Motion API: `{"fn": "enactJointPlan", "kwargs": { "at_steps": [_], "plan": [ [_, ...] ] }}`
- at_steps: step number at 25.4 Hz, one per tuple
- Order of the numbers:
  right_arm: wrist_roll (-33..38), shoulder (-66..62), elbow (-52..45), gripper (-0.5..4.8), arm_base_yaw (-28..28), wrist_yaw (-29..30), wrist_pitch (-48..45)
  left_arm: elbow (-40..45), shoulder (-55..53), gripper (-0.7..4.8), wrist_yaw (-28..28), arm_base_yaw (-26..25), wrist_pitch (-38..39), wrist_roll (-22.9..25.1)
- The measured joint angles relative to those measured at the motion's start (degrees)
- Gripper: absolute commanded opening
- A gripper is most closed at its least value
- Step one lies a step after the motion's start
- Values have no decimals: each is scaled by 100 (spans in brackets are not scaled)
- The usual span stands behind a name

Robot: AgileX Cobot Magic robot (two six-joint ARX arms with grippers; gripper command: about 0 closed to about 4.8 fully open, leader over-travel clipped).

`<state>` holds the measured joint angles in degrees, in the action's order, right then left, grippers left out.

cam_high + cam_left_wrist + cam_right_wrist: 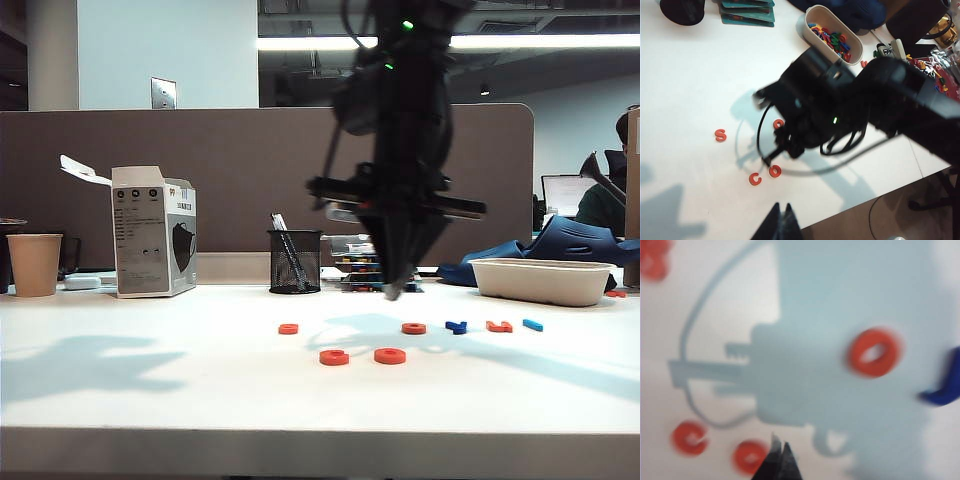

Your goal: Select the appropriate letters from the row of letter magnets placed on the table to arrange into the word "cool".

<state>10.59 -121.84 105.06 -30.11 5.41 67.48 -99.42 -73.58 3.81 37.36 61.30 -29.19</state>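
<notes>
Seven letter magnets [414,328] on the white table [150,400], in two short lines. Nearer the front edge, an orange C [333,357] with a front orange O [390,355] just beside it, close but not touching. Behind them, from left to right in the exterior view: orange S [288,328], second orange O [414,328], dark-blue letter [456,326], angular orange letter [499,326], light-blue L [532,324]. Wide bare surface left of the S and in front of the C, up to the table's front edge.

Above the middle of the table, raised clear of the surface, the right gripper [397,290], pointing down. Jaws pressed together, with nothing between them. In its wrist view, blurred, the tips [779,455] near the front pair, the second O out ahead.

Off to the side, over the table's near edge, the left gripper [782,220]. Fingers apparently together too, and nothing held.

Along the back, before the brown partition [200,160]: paper cup [34,264], cardboard box [153,245], mesh pen cup [295,261] and white tray [540,280], all well apart from the letters.
</notes>
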Motion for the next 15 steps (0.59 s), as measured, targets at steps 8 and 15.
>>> {"fn": "enactJointPlan", "kwargs": {
  "at_steps": [8,15],
  "plan": [
    [2,-214,-7,-2,636,76,-855,0,-2,-4,0,0,0,0],
    [2,-481,17,-2,704,234,-949,0,0,-4,0,0,0,0]
  ]
}}
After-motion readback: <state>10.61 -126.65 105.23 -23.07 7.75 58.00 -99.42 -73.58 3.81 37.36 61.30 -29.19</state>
